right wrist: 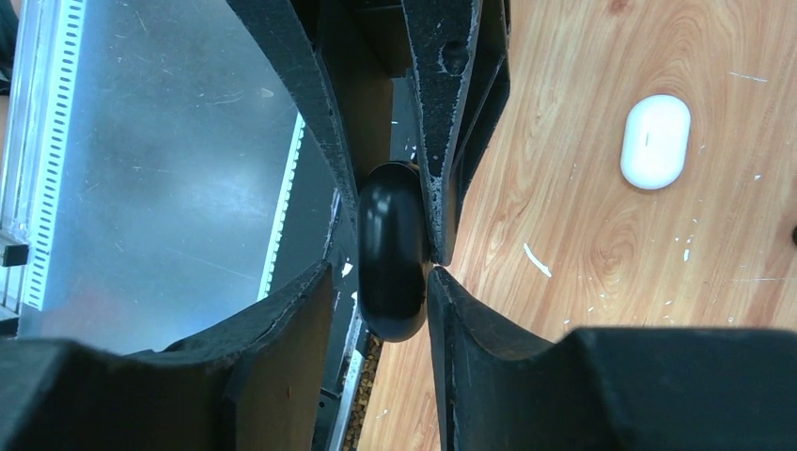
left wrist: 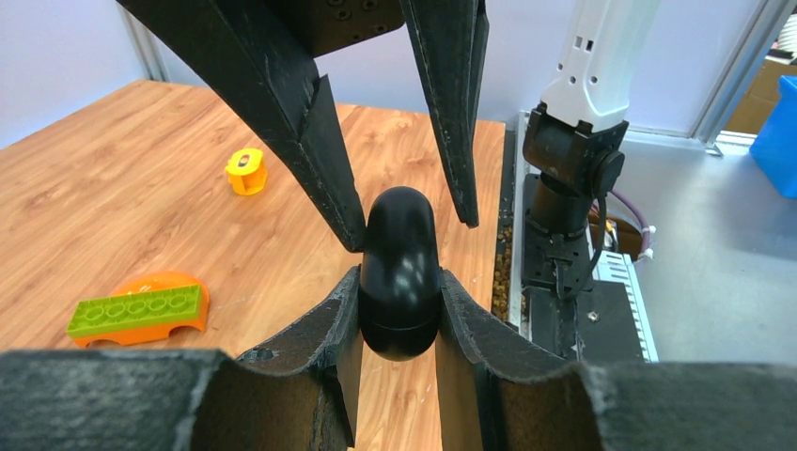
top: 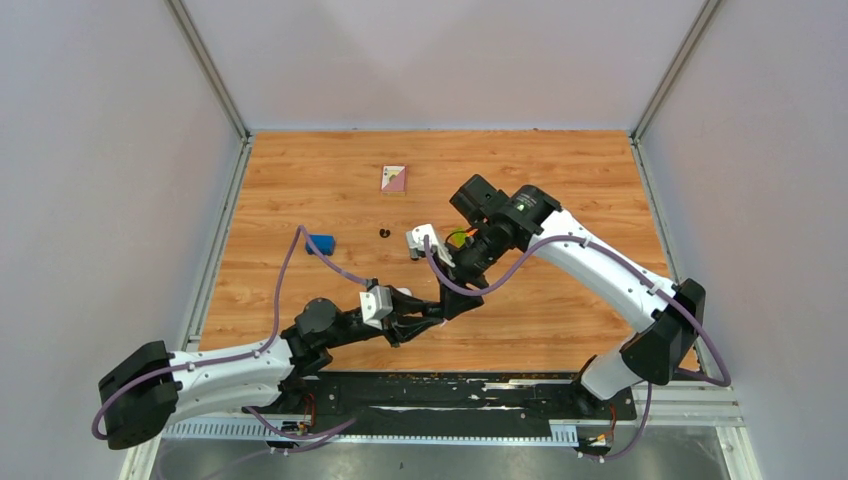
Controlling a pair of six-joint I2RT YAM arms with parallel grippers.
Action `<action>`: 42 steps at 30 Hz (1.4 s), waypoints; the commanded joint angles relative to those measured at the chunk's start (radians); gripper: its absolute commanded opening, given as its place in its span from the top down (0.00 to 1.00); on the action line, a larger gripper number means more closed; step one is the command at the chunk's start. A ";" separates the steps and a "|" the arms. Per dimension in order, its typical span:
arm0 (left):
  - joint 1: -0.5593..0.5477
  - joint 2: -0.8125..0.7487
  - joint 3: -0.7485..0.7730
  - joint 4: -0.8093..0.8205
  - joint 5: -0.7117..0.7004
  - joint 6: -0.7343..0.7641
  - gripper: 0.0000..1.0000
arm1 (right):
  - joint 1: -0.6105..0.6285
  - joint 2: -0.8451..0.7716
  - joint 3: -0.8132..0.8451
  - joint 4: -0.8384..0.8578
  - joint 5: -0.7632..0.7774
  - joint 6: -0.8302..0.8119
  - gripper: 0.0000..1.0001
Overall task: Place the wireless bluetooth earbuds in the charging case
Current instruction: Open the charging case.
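While the left gripper (left wrist: 398,274) pinched the shut black case (left wrist: 399,240) near the tabletop's (top: 560,180) near edge, the right gripper (right wrist: 382,271) straddled it, fingers spread.

text: none legible | card (top: 393,178) — print too small to read | labels: none

lab: white enclosure walls (top: 100,150), wooden tabletop (top: 560,170)
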 commanded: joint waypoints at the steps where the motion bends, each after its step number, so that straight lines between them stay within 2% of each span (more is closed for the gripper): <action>1: -0.003 0.008 0.047 0.073 -0.020 -0.019 1.00 | 0.008 -0.012 -0.015 0.040 0.015 0.000 0.59; 4: -0.003 0.011 0.047 0.090 -0.026 -0.031 1.00 | 0.008 -0.015 -0.035 0.051 0.027 0.006 0.62; 7: -0.003 0.017 0.057 0.082 -0.031 -0.037 0.99 | 0.008 -0.020 -0.040 0.062 0.035 0.010 0.74; 10: -0.003 0.019 0.060 0.068 -0.045 -0.048 0.82 | 0.007 -0.023 -0.028 0.066 0.050 0.015 0.82; 12: -0.003 0.012 0.055 0.052 -0.049 -0.050 0.75 | 0.004 -0.025 -0.013 0.062 0.057 0.015 0.85; 15: -0.003 -0.015 0.033 0.040 -0.063 -0.057 0.68 | -0.008 -0.032 -0.002 0.060 0.061 0.013 0.86; 19: -0.003 -0.048 0.020 0.019 -0.072 -0.061 0.64 | -0.019 -0.035 -0.008 0.063 0.050 0.016 0.86; 33: -0.003 0.040 0.022 0.137 -0.026 -0.103 0.53 | -0.033 -0.019 -0.007 0.076 0.038 0.038 0.87; 42: -0.002 0.005 0.026 0.065 -0.048 -0.106 0.51 | -0.048 -0.023 0.001 0.073 0.028 0.040 0.87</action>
